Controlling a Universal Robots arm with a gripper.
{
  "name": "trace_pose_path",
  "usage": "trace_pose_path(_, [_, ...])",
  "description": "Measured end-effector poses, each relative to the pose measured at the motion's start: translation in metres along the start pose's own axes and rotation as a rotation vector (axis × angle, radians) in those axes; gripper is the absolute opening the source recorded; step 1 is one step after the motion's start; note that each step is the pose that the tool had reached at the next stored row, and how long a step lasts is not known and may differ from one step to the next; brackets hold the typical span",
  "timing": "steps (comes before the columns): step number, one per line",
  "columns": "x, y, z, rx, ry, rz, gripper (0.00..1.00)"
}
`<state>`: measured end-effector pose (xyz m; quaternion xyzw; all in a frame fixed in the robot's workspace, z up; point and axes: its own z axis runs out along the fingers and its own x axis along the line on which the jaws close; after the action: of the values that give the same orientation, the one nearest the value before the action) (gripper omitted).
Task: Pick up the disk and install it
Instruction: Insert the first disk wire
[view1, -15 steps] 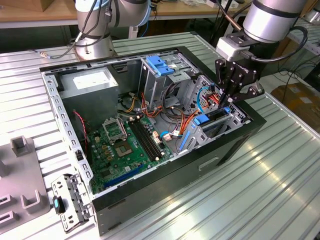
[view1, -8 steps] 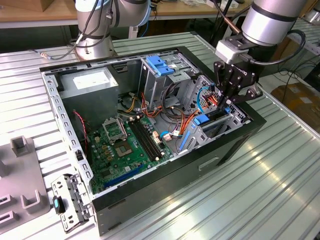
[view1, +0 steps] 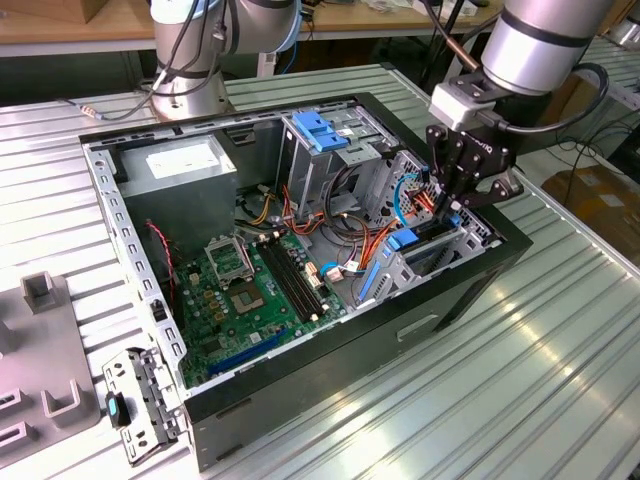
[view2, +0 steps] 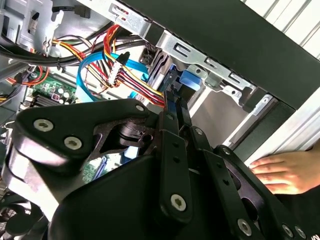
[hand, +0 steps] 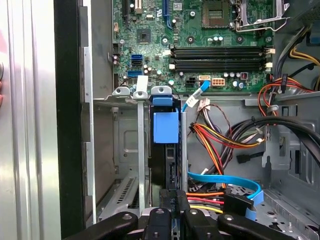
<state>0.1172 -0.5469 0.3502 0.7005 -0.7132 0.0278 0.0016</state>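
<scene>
we see our gripper (hand: 172, 212) with jaws clamped on the rear edge of the disk (hand: 165, 150), which stands on edge in the drive bay (hand: 127, 150) of the computer case (view1: 300, 400), its long axis running straight from the jaws into the slot.

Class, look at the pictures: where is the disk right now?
The disk stands on edge in the drive cage at the computer case's front corner, on the exterior view's right, directly under the gripper and beside the bundled power cables.
</scene>
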Motion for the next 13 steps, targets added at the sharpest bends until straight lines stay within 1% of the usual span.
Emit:
trace_pose_path(6, [-0.0001, 0.0001, 0.0017, -0.0005, -0.0008, -0.005, 0.16])
trace_pose_path(9, [-0.0001, 0.0002, 0.0034, -0.0027, -0.0003, -0.007, 0.16])
trace_pose_path(13, [-0.0002, 0.0003, 0.0051, -0.0036, -0.0008, -0.008, 0.16])
